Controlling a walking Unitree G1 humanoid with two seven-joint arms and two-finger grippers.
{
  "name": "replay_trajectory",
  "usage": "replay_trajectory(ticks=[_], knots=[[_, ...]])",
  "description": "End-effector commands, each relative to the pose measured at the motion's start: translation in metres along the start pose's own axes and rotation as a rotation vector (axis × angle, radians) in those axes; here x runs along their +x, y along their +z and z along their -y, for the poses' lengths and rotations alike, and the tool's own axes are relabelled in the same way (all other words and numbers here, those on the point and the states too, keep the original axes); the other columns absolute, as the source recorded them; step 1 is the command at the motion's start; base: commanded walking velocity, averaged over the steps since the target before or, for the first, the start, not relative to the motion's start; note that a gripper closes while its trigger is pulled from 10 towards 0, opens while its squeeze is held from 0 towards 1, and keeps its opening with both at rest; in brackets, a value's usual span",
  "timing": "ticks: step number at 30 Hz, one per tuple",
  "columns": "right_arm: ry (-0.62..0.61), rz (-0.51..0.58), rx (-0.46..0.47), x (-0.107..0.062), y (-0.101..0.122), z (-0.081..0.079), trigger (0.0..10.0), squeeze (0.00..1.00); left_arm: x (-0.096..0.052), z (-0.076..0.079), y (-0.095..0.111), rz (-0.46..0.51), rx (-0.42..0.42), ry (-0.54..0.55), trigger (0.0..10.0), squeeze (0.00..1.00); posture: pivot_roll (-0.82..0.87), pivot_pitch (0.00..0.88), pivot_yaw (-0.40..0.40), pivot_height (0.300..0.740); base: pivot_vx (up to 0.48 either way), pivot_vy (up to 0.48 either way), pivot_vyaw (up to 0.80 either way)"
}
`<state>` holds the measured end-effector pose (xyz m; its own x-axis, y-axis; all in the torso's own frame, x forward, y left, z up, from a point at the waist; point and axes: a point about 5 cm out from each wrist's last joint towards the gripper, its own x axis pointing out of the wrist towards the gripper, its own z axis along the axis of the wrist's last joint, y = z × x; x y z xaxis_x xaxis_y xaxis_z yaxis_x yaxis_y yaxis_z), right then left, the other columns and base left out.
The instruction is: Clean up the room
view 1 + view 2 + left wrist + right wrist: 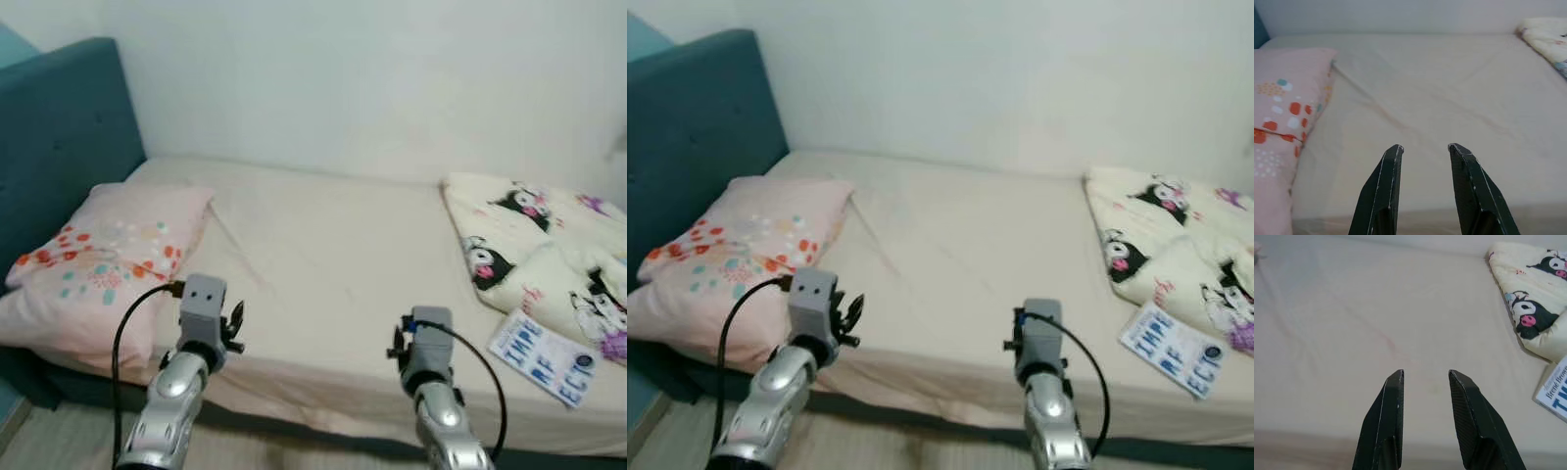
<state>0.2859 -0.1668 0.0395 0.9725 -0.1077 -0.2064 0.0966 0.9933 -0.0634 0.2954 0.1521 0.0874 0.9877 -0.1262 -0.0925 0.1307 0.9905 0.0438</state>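
Progress: barely begun, judging by bed [323,264].
Left: book [542,356] at right front edge, rumpled blanket [549,245].
Left tool [1425,149]: parted, empty.
Right tool [1425,374]: parted, empty.

Book [545,358], lower right of the frame, on the bed [333,264]: cover lettering in large blue capitals, reading "IMPE / RF / ECT". Small upper line too small to read reliably.

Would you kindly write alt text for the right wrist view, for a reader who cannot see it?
The right claw, open and empty, hovers over a bare cream bedsheet near the bed's front edge. Ahead on the robot's right lie a folded cream blanket with black cartoon characters and the corner of a white book with blue lettering beside it.
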Motion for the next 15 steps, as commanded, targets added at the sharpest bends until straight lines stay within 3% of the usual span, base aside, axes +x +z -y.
replay_trajectory(ticks=[1, 15], knots=[[-0.001, -0.019, 0.008, -0.0023, -0.0053, -0.0017, 10.0, 0.00, -0.0012, -0.0009, -0.0042, -0.016, 0.008, -0.004, 10.0, 0.00, 0.08, 0.000, -0.067, 0.740, 0.330, 0.000, 0.00], [0.003, -0.016, 0.013, -0.0020, -0.0047, -0.0041, 10.0, 0.00, -0.0002, -0.0020, -0.0037, -0.014, 0.014, -0.013, 10.0, 0.00, 0.09, 0.000, -0.067, 0.740, 0.324, 0.000, -0.12]])
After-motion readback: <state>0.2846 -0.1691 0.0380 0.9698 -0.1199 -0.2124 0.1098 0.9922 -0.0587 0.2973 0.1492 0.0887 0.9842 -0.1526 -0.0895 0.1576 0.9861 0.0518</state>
